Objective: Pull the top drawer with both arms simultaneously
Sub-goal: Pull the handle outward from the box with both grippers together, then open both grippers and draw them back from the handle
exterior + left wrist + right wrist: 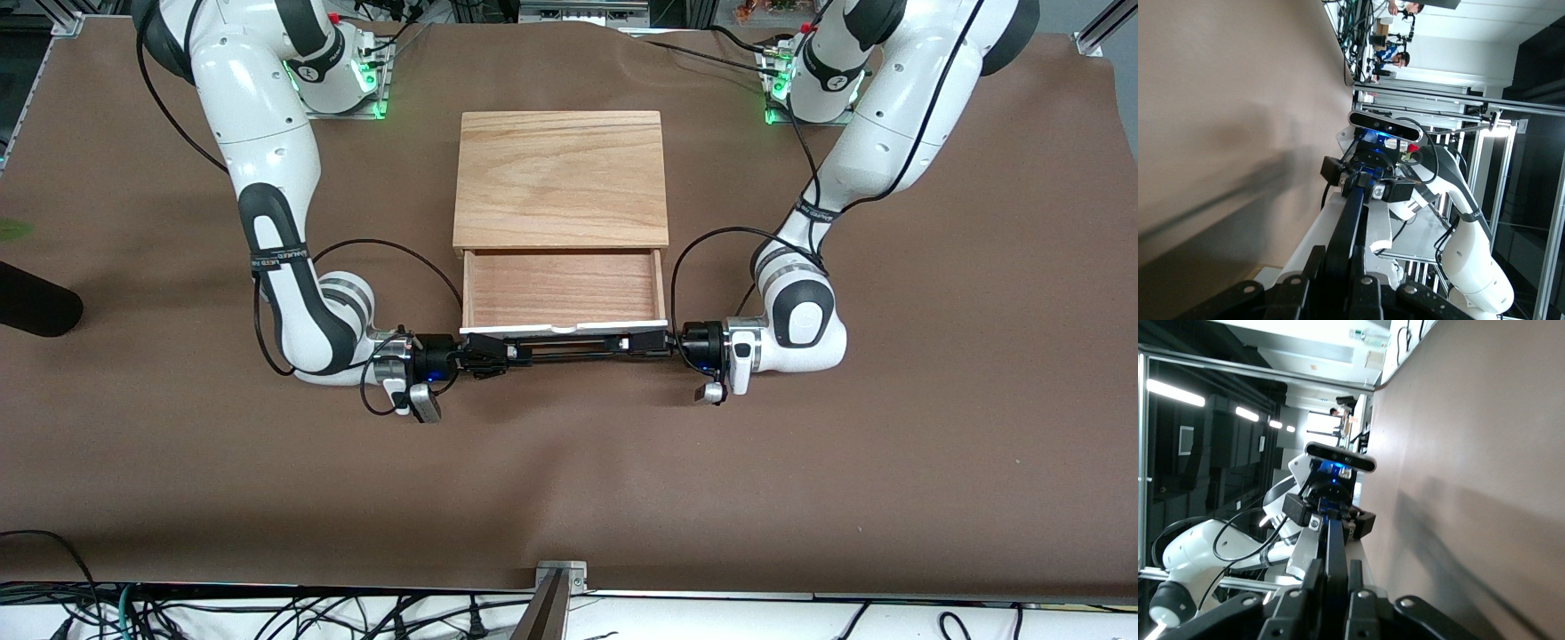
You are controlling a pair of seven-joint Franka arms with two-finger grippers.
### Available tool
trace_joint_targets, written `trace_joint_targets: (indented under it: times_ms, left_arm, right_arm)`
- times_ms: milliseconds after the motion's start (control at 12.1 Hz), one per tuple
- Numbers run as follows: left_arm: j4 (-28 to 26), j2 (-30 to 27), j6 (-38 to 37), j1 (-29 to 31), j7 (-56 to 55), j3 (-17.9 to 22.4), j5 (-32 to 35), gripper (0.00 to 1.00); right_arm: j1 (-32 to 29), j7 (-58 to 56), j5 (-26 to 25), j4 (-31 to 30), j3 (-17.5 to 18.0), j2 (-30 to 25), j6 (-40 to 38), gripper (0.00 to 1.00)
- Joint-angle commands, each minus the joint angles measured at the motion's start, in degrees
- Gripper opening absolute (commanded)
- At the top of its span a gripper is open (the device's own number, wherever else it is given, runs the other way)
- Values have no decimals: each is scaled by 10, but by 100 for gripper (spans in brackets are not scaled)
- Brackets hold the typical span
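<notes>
The top drawer (564, 289) stands pulled out of the wooden box (560, 178), and its reddish-tan tray is bare. Its white front panel (564, 327) faces the front camera, with the long black bar handle (573, 347) along it. My right gripper (489, 351) is shut on the handle's end toward the right arm. My left gripper (653, 342) is shut on the other end. In the left wrist view my left gripper (1337, 257) clamps the bar (1351, 213), with the right gripper (1368, 183) farther along. In the right wrist view my right gripper (1335, 570) clamps the bar (1334, 540).
The box stands mid-table on a brown cloth (569, 480). A black rounded object (36, 307) lies at the right arm's end of the table. A metal bracket (560, 578) and loose cables (267, 613) sit at the table edge nearest the front camera.
</notes>
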Motion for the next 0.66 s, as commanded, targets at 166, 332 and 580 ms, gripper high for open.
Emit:
trace_joint_targets:
  times_ms: [166,332,580]
  left_arm:
    - [-27,-9,-10,16,-25,20,25,40]
    - [-42,-20,-10,17,-20,20,25,91]
    - [-46,-32,-10,19,-26,20,25,100]
  right_arm:
    - [-34,7,1,11,-4,-1,-13,100]
    - [-35,7,-2,11,-5,-3,-12,100]
    - [-32,10,-32,11,-37,-9,-11,100]
